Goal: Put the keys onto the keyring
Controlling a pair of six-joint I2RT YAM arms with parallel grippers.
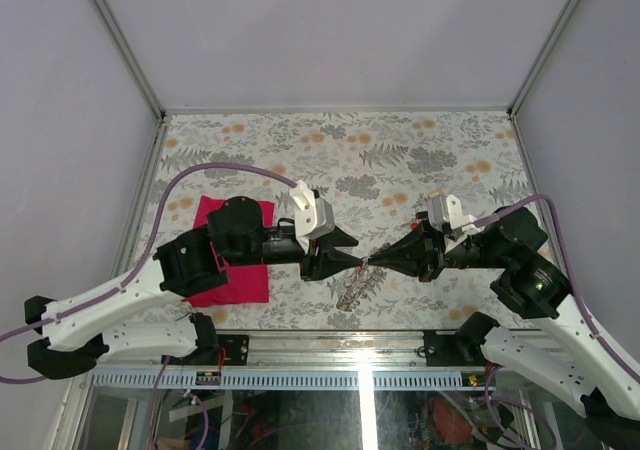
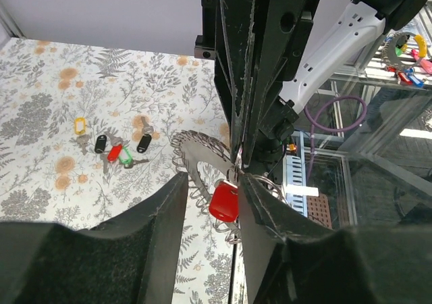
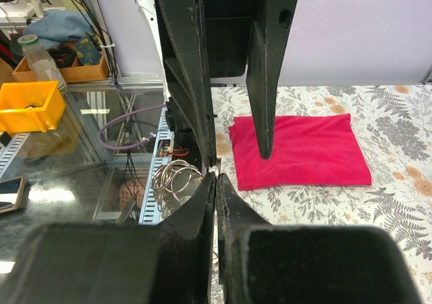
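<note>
Fingers (image 2: 158, 230) of the left gripper (image 2: 212, 181) stand a third apart around a red key (image 2: 223, 203) at frame centre. It looks light and slippery, best gripped by its plastic head. The right gripper (image 3: 216, 180) pinches the limp keyring (image 2: 196, 157) just above. Spare keys (image 2: 115, 148) lie middle left.

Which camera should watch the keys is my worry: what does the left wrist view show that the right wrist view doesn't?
Only left wrist: a red plastic-headed key between the left gripper fingers, and loose coloured-head keys lying on the floral tabletop. Only right wrist: the flat magenta cloth and a yellow plastic bin beyond the table edge. Both: the silvery metal keyring, that tabletop, and the right gripper tips meeting the left's.
</note>
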